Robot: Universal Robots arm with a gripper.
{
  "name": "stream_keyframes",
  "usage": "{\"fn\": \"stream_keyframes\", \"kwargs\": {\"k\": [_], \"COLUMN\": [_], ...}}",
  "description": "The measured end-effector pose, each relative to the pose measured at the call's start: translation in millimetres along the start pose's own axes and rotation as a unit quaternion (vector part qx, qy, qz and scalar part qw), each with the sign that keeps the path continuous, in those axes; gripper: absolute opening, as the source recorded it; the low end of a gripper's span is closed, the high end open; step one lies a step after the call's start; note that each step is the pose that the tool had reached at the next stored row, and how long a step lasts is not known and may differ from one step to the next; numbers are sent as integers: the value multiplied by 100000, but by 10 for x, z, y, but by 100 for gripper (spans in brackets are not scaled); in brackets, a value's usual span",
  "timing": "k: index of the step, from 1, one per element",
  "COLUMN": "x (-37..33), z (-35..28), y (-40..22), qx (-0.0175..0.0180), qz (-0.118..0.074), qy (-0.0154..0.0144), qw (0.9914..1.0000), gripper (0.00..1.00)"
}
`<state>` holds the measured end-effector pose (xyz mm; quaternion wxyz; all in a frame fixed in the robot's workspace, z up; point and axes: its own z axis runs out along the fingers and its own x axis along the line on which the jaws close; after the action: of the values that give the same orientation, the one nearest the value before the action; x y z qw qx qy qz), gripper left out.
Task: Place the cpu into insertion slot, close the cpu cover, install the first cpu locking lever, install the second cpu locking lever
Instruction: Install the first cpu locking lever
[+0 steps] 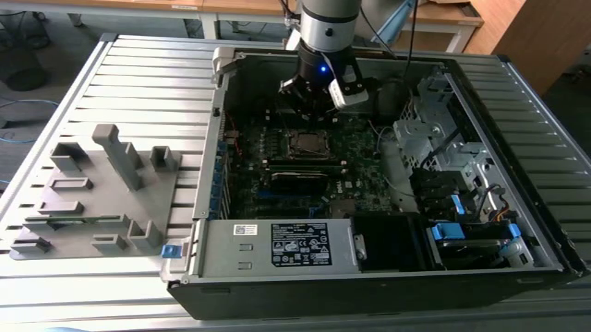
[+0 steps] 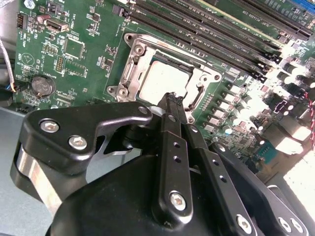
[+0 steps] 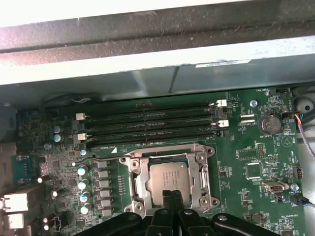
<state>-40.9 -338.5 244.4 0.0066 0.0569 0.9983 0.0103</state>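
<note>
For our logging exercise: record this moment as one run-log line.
cpu: in insertion slot | cpu cover: down over cpu | gripper: fingers shut, at cover edge

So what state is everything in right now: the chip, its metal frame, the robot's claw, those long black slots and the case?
cpu: seated in the insertion slot, metal top up.
cpu cover: lying flat, the cpu showing through its window.
gripper: shut, tips at the slot's edge, holding nothing I can see.
memory slots: one holds a module, the others empty.
computer case: lying flat, side open.
</note>
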Motion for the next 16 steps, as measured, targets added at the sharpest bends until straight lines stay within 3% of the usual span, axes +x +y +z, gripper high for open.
{"fn": "stream_keyframes", "kwargs": {"k": [6,16], "x": [82,90], "z": [1,1], "y": [-7,-8], "qx": [5,4], "qz": [3,4], "qy": [-3,0], "qw": [100000,100000], "gripper": [11,11]}}
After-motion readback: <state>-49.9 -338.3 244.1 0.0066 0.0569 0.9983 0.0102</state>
